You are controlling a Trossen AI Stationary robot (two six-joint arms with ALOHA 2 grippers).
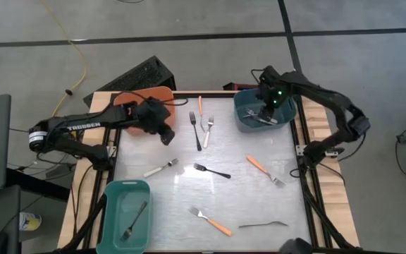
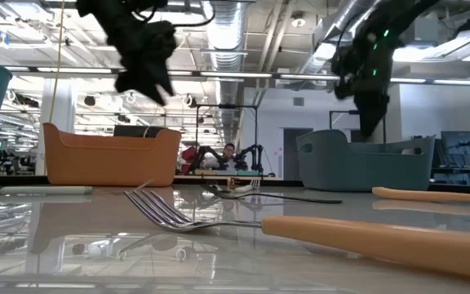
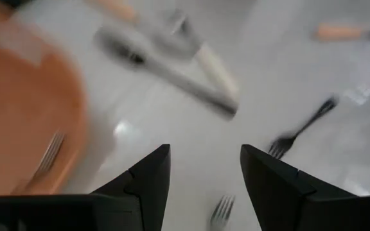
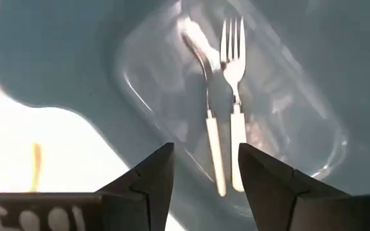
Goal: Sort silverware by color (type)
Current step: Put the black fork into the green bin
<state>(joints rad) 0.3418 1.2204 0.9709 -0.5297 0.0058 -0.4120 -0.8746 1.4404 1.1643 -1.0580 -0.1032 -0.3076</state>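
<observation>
Two white-handled forks lie below the open right pincer, seemingly untouched.

place: robotics lab | evidence: exposed ceiling ducts; another arm rig behind; concrete floor

Bench has a glossy white top with wood edging. Three bins on it: orange bin far left, dark blue bin far right, teal bin near left. Black box on the floor beyond the bench. Yellow cable runs over the grey floor, far left.
</observation>
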